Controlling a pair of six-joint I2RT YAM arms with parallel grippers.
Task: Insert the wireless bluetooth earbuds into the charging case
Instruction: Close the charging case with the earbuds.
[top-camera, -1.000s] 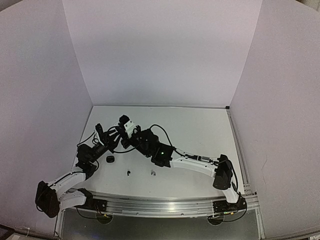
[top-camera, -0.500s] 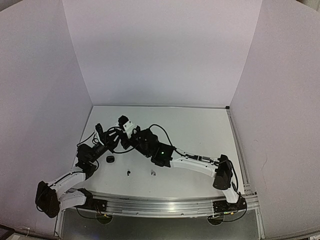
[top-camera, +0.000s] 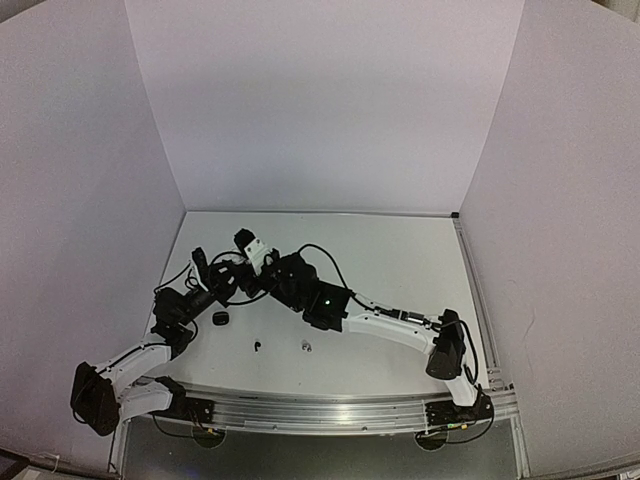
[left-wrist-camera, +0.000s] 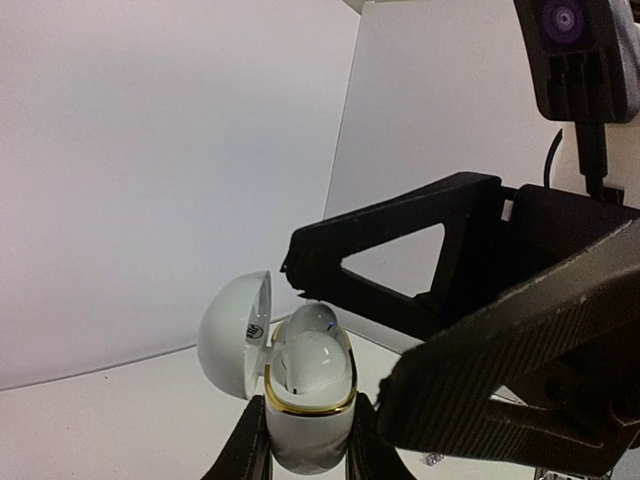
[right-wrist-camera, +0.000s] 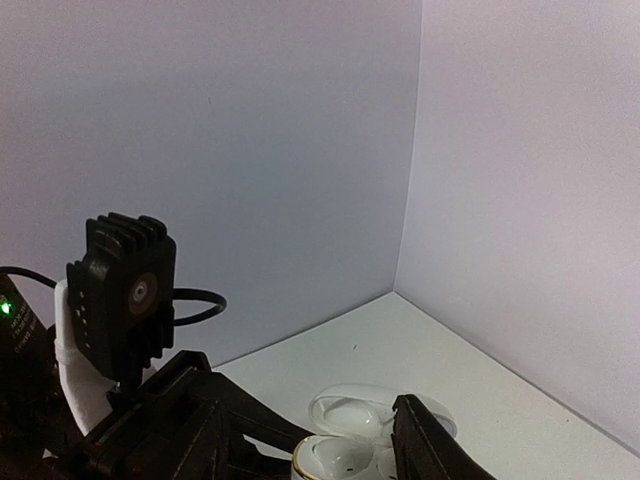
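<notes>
A white charging case (left-wrist-camera: 308, 420) with a gold rim stands upright, its lid (left-wrist-camera: 232, 335) swung open, and my left gripper (left-wrist-camera: 307, 445) is shut on its lower body. Two white earbuds (left-wrist-camera: 312, 355) sit in its wells. My right gripper (right-wrist-camera: 320, 440) hovers just above the case (right-wrist-camera: 335, 462), open, its black fingers (left-wrist-camera: 400, 270) spread on either side with nothing between them. In the top view both grippers meet at the table's left, the left one (top-camera: 218, 280) beside the right one (top-camera: 240, 265).
A black case (top-camera: 220, 318) lies on the table near the left arm. A black earbud (top-camera: 257, 345) and a greyish earbud (top-camera: 307, 347) lie near the front edge. White walls enclose the table on three sides.
The right wrist has edged slightly toward the back left above the case. The left arm and the loose items on the table have not moved.
</notes>
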